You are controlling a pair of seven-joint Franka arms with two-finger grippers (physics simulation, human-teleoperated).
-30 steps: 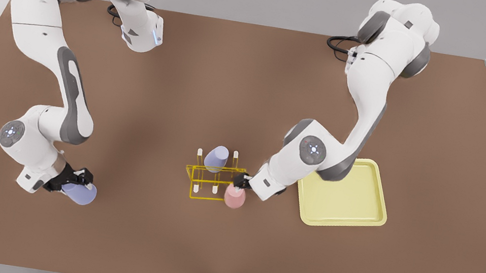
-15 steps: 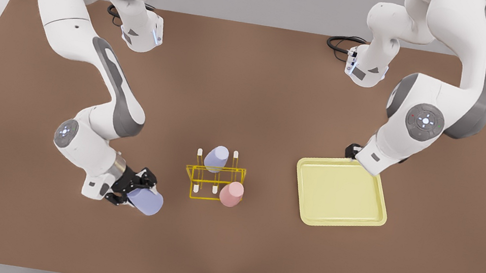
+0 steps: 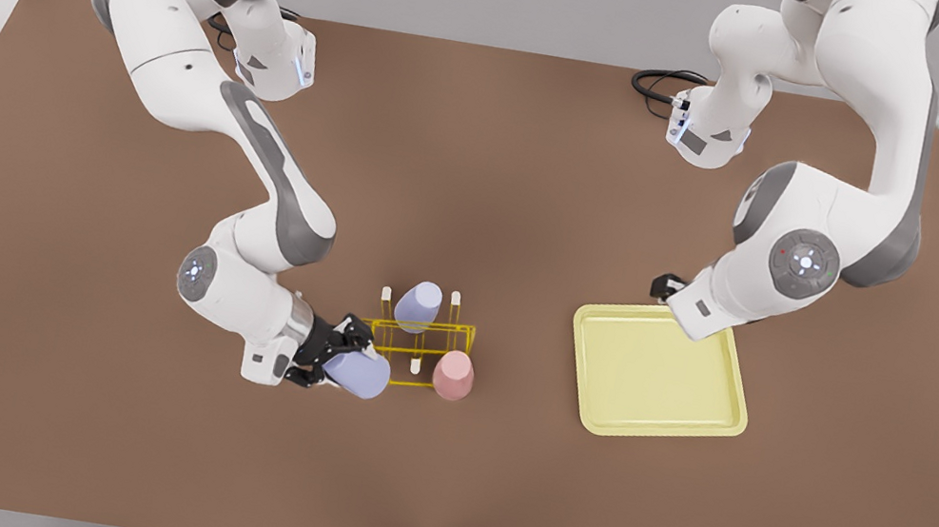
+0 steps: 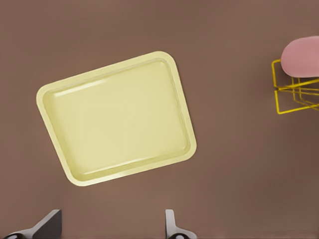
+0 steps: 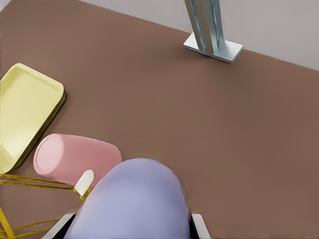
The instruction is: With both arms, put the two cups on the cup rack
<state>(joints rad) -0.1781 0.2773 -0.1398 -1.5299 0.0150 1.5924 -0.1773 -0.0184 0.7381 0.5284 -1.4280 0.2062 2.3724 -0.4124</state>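
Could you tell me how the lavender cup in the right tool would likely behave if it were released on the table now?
The lavender cup lies tilted sideways in the right tool, so it would probably land on its side. Round and tapered, it would likely roll in a curve. It looks rigid and light.

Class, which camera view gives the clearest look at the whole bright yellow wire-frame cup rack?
The front view: the bright yellow wire-frame cup rack shows almost complete there, with its pegs and the cups on it. The left wrist view catches one corner under the pale pink cup. The right wrist view shows a few wires.
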